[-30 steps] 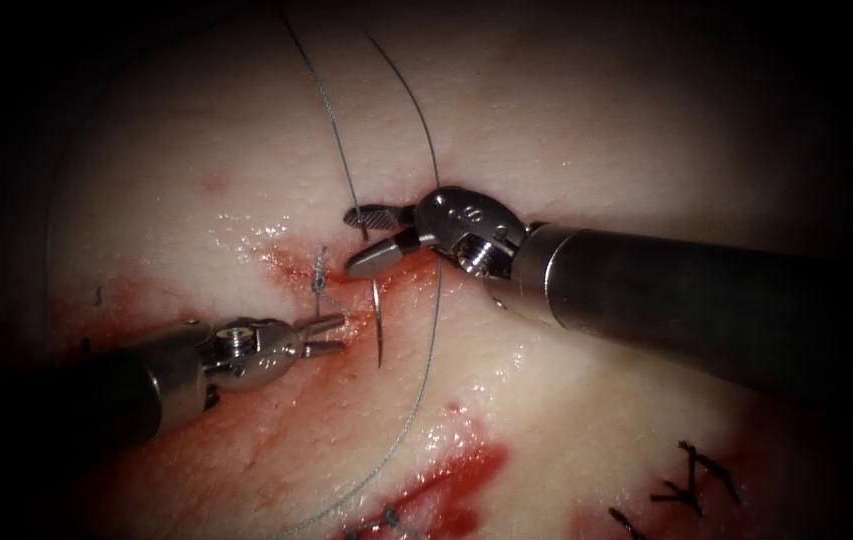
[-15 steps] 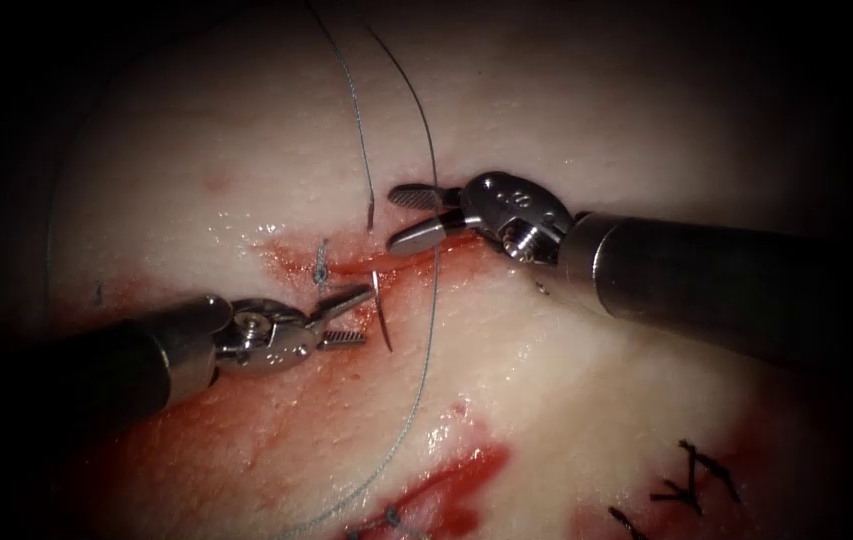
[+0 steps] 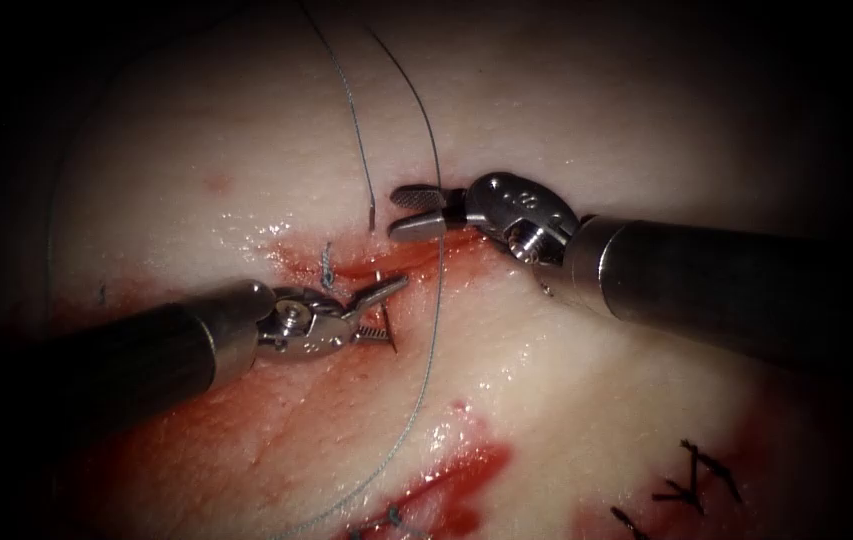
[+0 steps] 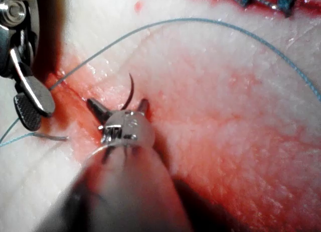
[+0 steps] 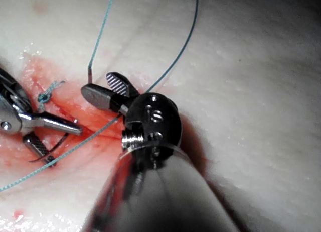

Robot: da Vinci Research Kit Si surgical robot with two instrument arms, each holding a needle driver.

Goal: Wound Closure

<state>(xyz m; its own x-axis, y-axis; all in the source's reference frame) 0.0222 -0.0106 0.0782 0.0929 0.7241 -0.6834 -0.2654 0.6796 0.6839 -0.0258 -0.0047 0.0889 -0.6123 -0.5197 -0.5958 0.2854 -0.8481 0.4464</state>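
- The needle (image 3: 383, 318) is standing in the cut (image 3: 396, 262), partly sunk into the tissue (image 3: 586, 380). In the endoscope view a short dark bit of the curve shows between the left tool's two jaws, a bit more above the upper jaw, and the tail end across the cut.
- In the left wrist view the needle (image 4: 130, 91) arcs up out of the wet red tissue right ahead of the jaws, tip end free.
- In the right wrist view the needle (image 5: 47, 154) curves under the left tool's lower jaw.
- Left tool (image 3: 378, 310): jaws apart, straddling the needle, one on each side. Not clamped on it as far as I can see, so it's holding nothing.
- Compared with a second ago the left tool has slid in toward the needle. It was sitting just short of it with jaws already open, and now they're spread around it.
- Right tool (image 3: 414, 212): jaws apart, empty, parked over the cut's upper end, close beside the needle's tail end. It was closer in a second ago and has backed off to the right.
- Thread (image 3: 433, 300): one long strand runs from up top, past the right tool's jaws, over the cut and down the tissue just right of the needle. A second strand comes down to the needle's tail end (image 3: 371, 215) just left of the right tool's jaws.
- A tied knot (image 3: 327, 262) sits on the cut, just left of the needle.
- Red fluid (image 3: 446, 480) is pooled along the cut and lower down the tissue.
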